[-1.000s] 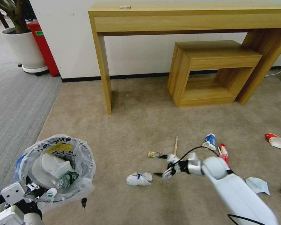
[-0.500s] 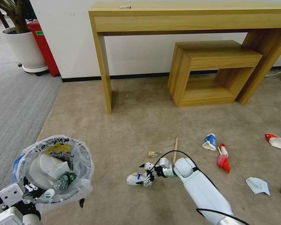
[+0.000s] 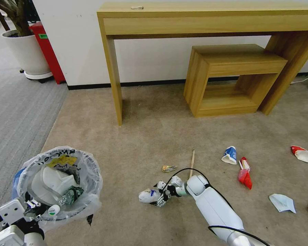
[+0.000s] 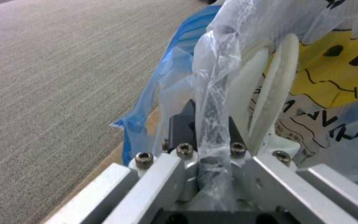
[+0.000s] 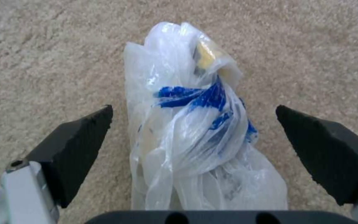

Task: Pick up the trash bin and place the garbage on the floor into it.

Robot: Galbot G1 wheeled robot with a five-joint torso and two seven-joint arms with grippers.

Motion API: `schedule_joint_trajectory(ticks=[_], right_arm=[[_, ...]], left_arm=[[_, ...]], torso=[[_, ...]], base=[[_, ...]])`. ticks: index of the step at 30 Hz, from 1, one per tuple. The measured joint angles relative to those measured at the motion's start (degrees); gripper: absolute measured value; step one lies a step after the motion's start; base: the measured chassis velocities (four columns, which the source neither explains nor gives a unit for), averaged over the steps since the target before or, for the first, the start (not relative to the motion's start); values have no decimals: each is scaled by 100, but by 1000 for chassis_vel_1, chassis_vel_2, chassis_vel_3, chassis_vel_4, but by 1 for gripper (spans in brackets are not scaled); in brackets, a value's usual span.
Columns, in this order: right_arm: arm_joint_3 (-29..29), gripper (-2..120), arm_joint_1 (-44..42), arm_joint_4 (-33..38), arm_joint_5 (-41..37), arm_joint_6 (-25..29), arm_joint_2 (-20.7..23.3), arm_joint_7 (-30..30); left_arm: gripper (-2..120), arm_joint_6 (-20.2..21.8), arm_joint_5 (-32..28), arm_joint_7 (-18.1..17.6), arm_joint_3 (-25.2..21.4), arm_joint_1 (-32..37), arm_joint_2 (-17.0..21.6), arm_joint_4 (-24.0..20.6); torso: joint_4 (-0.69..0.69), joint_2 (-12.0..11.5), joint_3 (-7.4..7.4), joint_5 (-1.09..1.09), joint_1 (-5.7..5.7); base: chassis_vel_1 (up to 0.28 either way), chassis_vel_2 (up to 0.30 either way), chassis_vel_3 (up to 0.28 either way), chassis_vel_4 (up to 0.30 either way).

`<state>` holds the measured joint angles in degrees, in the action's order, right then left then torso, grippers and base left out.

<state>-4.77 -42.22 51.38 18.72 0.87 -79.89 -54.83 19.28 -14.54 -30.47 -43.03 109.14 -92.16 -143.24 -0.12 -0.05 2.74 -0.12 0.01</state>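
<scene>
From the head view I see beige-tan floor across most of the frame, with grey striped carpet down the left edge. Along the top stands a white wall, a long wooden console table against it and a lower wooden bench beneath it. A white planter and a red box sit in the upper left corner. At lower left my left gripper holds the trash bin by its near rim, a white slipper and a small bottle lying inside. At lower centre my right gripper is down at a crumpled white wrapper. Above it lie a small wrapper and a wooden stick. To the right are a blue-white cup, a red wrapper with white pieces, a blue mask and a red-white cup.

In the left wrist view, the black fingers are closed on the bin's bagged rim, a twist of plastic liner running between them, striped carpet at the left.

In the right wrist view, the black pads stand wide apart on either side of the wrapper, which rests on the carpet, neither pad touching it.
</scene>
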Motion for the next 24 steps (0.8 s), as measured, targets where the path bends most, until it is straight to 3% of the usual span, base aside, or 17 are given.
schedule_joint_trajectory(ticks=[19,24], right_arm=[[-169,32,-258,140,226,24,132,174],[-134,15,-461,438,-206,10,300,1075]], left_arm=[[0,12,-31,-1,9,48,2,0],[0,9,-10,-3,33,71,2,0]], torso=[[0,0,0,1,0],[0,0,0,0,0]], base=[[0,0,0,0],[0,0,0,0]])
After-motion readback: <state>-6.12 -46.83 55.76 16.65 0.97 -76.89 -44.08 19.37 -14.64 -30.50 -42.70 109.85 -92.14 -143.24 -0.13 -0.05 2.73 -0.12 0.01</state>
